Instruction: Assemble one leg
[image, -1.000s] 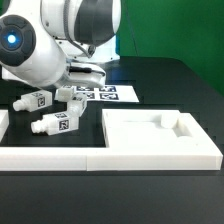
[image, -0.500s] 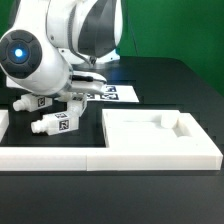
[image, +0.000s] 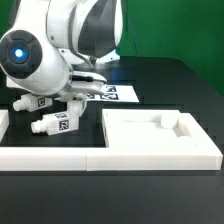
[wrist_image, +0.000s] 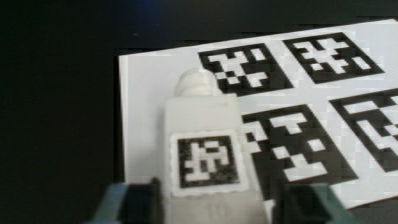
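Leg: the leg (wrist_image: 205, 140) lies on the marker board (wrist_image: 157, 75), well short of the far edge of the tabletop (image: 170, 80), toward the exterior view's left.
Fingers: the gripper (wrist_image: 214, 205) has its fingers (wrist_image: 134, 205) flanking the tagged body; I cannot tell whether they pinch it.
Grip: it should close squarely on the flat sides, leaving the stub free.
Material: smooth, hard white plastic; chunky, with a rounded narrower stub.

The arm (image: 45, 55) bends low, gripper (wrist_image: 217, 208) pointing downward, jaws set apart, perhaps not clamped.
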